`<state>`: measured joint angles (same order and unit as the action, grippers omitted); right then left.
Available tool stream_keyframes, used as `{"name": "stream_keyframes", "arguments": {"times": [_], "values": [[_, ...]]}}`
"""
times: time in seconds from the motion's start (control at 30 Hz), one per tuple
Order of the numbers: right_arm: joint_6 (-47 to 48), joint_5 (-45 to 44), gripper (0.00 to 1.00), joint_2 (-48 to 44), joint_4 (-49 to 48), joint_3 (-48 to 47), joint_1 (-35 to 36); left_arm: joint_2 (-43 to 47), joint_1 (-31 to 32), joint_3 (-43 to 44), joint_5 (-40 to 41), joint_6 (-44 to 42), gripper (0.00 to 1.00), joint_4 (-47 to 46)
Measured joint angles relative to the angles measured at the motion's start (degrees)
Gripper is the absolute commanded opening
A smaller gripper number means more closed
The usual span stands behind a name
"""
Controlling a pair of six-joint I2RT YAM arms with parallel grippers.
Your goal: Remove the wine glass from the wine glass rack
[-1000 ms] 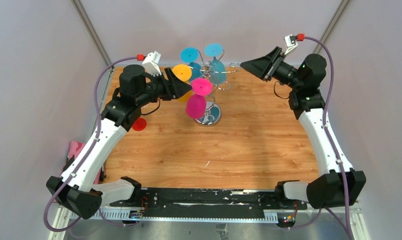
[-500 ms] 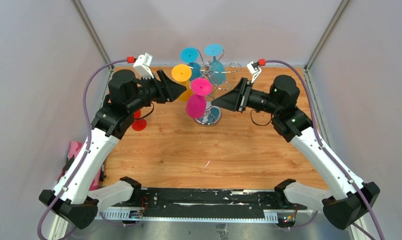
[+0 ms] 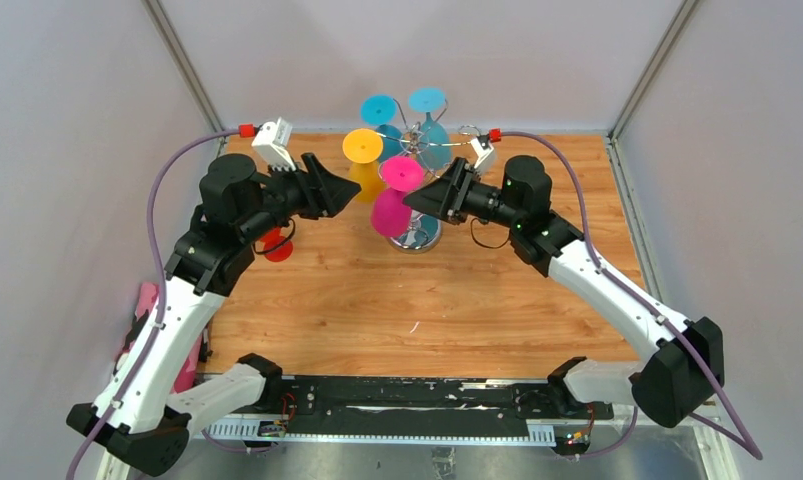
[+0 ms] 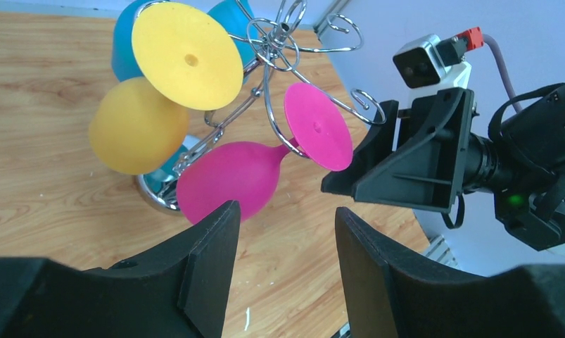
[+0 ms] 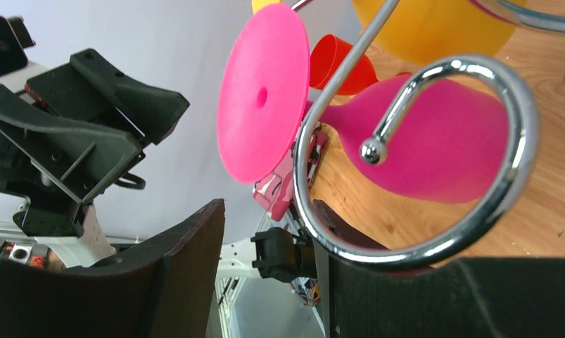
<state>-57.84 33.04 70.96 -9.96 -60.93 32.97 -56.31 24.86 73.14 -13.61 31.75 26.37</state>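
Observation:
The chrome wine glass rack (image 3: 424, 150) stands at the back middle of the table with several coloured wine glasses hanging from it. The pink wine glass (image 3: 390, 212) hangs nearest, foot disc up (image 4: 318, 125), bowl tilted down (image 5: 441, 148). My right gripper (image 3: 409, 200) is open just right of the pink stem. Its fingertips (image 5: 272, 232) are short of the pink foot, and a rack scroll (image 5: 476, 204) crosses its right finger. My left gripper (image 3: 349, 192) is open with nothing between the fingers (image 4: 283, 239). It sits left of the pink bowl (image 4: 230, 179), beside the yellow glass (image 4: 135, 125).
Two blue glasses (image 3: 378, 108) hang on the rack's far side. A red glass (image 3: 277, 245) stands on the table under my left arm. The rack's mirrored base (image 3: 422, 235) sits below the pink bowl. Grey walls close the back and sides.
My right arm has swung in from the back right corner to the rack, ending beside the pink glass. My left arm has drawn back a little to the left.

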Motion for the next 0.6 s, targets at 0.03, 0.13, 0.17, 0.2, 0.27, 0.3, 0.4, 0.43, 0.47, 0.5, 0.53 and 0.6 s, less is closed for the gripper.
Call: {"name": "stream_keyframes", "arguments": {"times": [0.03,0.13,0.17,0.2,0.27,0.3,0.4,0.43,0.47,0.5,0.53,0.6], "values": [[-0.28,-0.35,0.53,0.26,-0.79,0.00,0.00,0.28,0.02,0.00,0.17,-0.31,0.57,0.22],[-1.20,-1.66,0.52,0.76,-2.58,0.00,0.04,0.85,0.02,0.00,0.76,-1.31,0.57,0.85],[-1.44,-2.14,0.52,0.81,-3.04,0.00,0.04,0.90,0.02,0.00,0.81,-1.51,0.57,0.98],[-1.62,-2.56,0.51,0.83,-3.41,0.00,0.04,0.94,0.02,-0.02,0.87,-1.66,0.57,1.09],[-2.01,-3.37,0.50,0.90,-4.02,-0.09,0.04,0.98,0.02,-0.20,1.01,-2.01,0.57,1.18],[-2.19,-3.74,0.49,0.94,-4.17,-0.20,0.04,1.05,0.02,-0.39,1.03,-2.19,0.57,1.20],[-2.71,-4.72,0.46,0.98,-4.63,-0.35,0.07,1.11,0.02,-1.01,0.98,-2.62,0.57,1.27],[-2.91,-5.05,0.44,1.01,-4.76,-0.35,0.07,1.11,0.02,-1.25,1.01,-2.67,0.57,1.22],[-3.10,-5.27,0.43,1.03,-4.87,-0.35,0.07,1.18,0.02,-1.55,0.98,-2.71,0.57,1.20],[-3.56,-5.60,0.41,1.05,-5.09,-0.35,0.09,1.20,0.02,-1.77,0.96,-2.73,0.57,1.27],[-3.96,-5.92,0.40,1.05,-5.42,-0.35,0.13,1.20,0.02,-2.05,0.94,-2.78,0.57,1.27],[-4.76,-6.78,0.38,1.01,-6.29,-0.13,0.22,1.20,0.02,-2.43,0.92,-2.82,0.57,1.20]]}}
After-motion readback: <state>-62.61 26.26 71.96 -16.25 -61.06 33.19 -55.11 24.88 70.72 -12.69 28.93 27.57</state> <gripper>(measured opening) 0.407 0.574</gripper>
